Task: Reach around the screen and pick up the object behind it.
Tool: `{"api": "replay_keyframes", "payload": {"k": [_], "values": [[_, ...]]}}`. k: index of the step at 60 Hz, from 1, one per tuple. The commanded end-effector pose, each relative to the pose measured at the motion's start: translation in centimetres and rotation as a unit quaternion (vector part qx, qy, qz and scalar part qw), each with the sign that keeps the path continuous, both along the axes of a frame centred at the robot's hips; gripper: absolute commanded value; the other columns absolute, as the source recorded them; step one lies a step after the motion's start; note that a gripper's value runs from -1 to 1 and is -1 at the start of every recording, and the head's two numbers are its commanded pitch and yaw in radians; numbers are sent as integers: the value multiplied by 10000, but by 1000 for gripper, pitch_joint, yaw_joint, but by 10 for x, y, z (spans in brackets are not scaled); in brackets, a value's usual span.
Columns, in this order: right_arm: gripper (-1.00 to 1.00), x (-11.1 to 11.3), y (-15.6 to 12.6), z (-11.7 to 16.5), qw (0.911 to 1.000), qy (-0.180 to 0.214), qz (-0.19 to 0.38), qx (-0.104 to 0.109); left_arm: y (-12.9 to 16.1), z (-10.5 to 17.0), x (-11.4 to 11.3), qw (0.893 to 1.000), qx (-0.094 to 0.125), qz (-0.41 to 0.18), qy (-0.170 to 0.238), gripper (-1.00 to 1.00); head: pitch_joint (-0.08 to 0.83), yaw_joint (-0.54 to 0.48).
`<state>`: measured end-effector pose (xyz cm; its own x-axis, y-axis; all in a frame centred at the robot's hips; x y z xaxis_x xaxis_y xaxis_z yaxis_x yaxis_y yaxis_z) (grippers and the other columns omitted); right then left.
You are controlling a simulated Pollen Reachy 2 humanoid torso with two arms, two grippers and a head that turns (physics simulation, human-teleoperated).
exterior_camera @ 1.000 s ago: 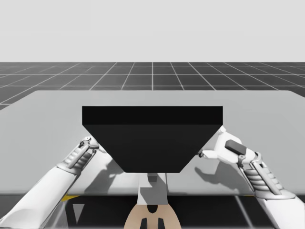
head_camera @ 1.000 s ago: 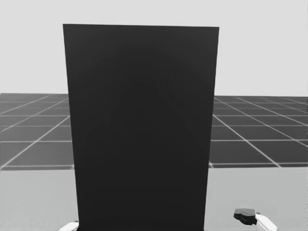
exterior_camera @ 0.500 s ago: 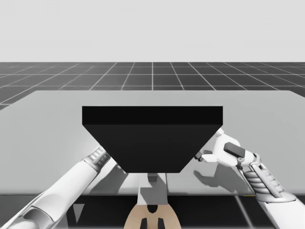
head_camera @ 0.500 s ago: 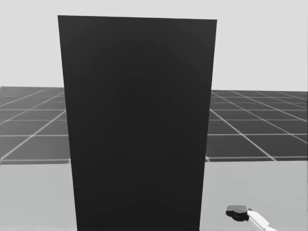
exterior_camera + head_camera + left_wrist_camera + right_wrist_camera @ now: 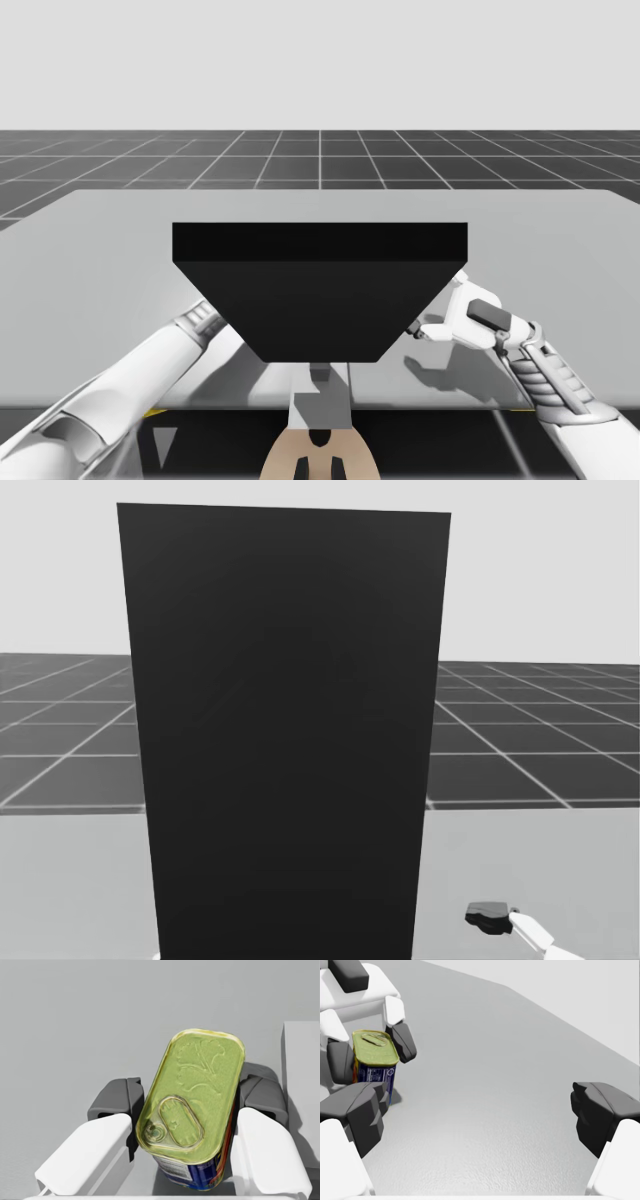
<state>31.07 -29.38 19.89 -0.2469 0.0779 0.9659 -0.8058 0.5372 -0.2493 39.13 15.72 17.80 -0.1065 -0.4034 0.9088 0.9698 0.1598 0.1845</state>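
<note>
My right arm's gripper (image 5: pixel 480 1110) hangs over the grey table (image 5: pixel 510 1030) with its dark-padded fingers spread wide and nothing between them. In the high view it sits just beside the right edge of the tall, flat black screen (image 5: pixel 320 290), which stands upright on the table in front of me. My left arm (image 5: pixel 140 375) comes in at the screen's left edge, and its hand passes out of sight there. Behind the screen, ahead of the right gripper and off towards one of its fingers, my left gripper (image 5: pixel 189 1102) is clamped on the rectangular metal can with a yellow-green pull-tab lid and blue sides (image 5: pixel 200 1072), one pad pressing each long side. The can stands upright. I cannot tell whether its base touches the table. Beyond the table lies a dark grid floor (image 5: pixel 320 155).
</note>
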Motion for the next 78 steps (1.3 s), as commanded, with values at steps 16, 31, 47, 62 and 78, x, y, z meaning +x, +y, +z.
{"api": "replay_keyframes", "payload": {"k": [16, 31, 47, 62, 78], "values": [[-1000, 1, -1, 0, 9999, -30, -120, -34, 46, -31, -15, 9964, 38, 43, 841, 1000, 103, -51], [-1000, 1, -4, 5, 9997, -110, -223, 35, 139, -10, -22, 9899, -355, 1247, 567, 1000, 87, -46], [-1000, 1, -6, 7, 9994, -154, -289, 116, 223, 9, -43, 9687, -835, 2328, 194, 1000, 71, -37], [-1000, 2, -7, 9, 9989, -224, -371, 180, 265, 71, -48, 9432, -1233, 3029, -577, 1000, 60, -35], [-1000, 4, -8, 10, 9966, -420, -659, 254, 253, 158, -29, 9219, -1494, 3262, -1463, 1000, 54, -40]]}}
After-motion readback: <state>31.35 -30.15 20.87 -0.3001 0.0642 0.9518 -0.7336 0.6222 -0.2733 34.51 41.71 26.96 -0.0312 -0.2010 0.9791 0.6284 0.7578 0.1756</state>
